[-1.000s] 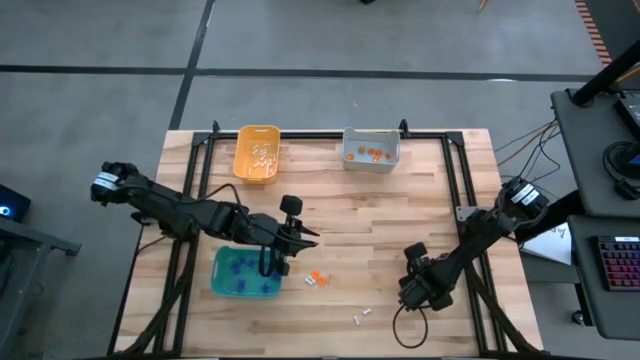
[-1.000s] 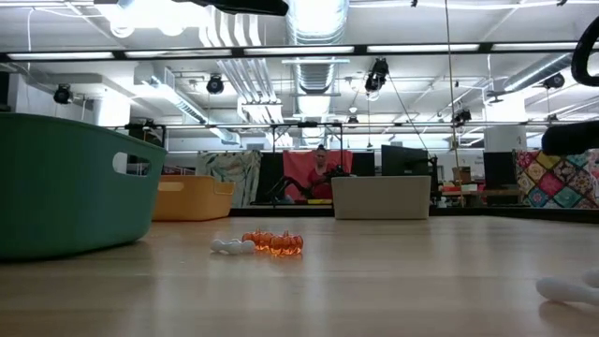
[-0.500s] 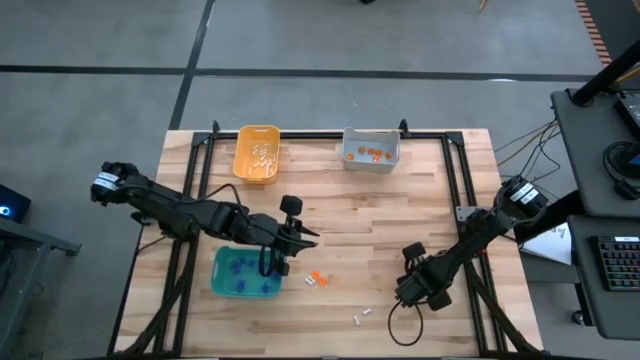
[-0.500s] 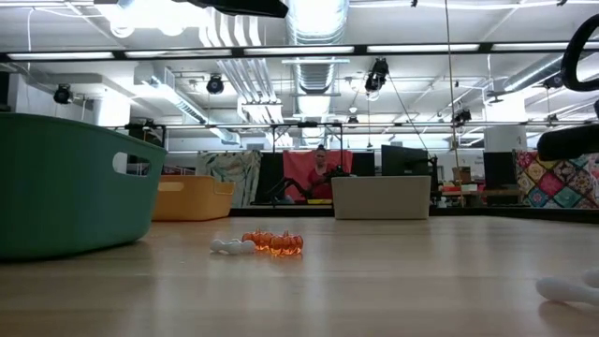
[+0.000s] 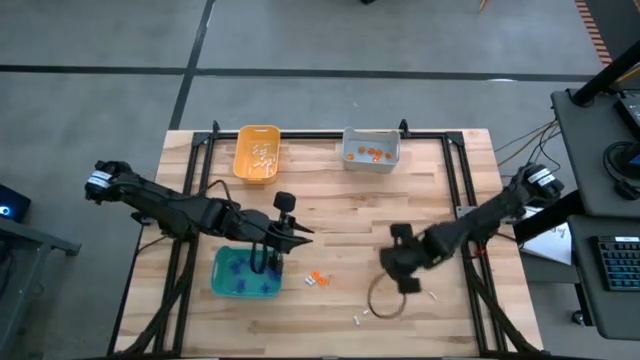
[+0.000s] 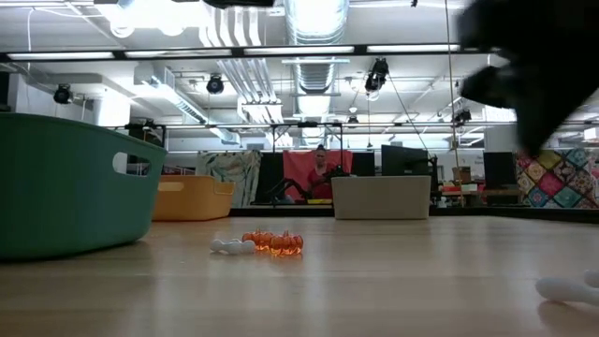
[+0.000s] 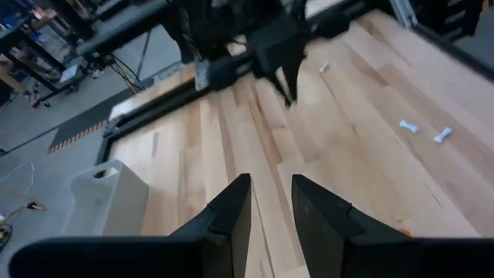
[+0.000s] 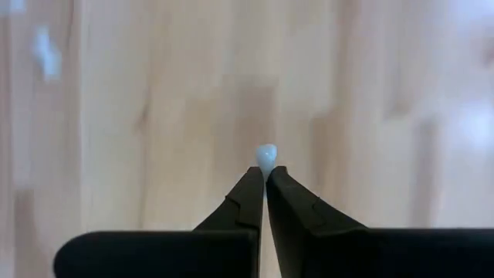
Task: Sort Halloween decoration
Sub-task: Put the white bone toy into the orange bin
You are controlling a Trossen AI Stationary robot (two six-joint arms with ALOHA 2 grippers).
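Note:
My right gripper (image 8: 265, 179) is shut on a small white trinket (image 8: 266, 157) and hangs above the bare wood right of the table's middle (image 5: 405, 278). My left gripper (image 7: 270, 207) is open with nothing between its fingers, over the right rim of the teal bin (image 5: 240, 272). Two orange trinkets (image 5: 316, 279) and a white one (image 5: 326, 284) lie on the table beside that bin. More white ones (image 5: 362, 315) lie near the front edge. My right gripper pinches the white trinket between its two fingertips, and only the trinket's rounded end (image 8: 266, 153) pokes out past them. The fingers come from above, slanting steeply down. The trinket is lifted clear of the table.
An orange-yellow bin (image 5: 256, 153) with white pieces and a grey bin (image 5: 371, 150) with orange pieces stand at the far edge. A cable loop (image 5: 385, 300) hangs under my right arm. A black frame rail (image 5: 455, 190) runs along the table's sides.
My right gripper has risen from near the table's front right and swung toward the left and far side, rolling as it went. In the low view its dark bulk now fills the upper right corner.

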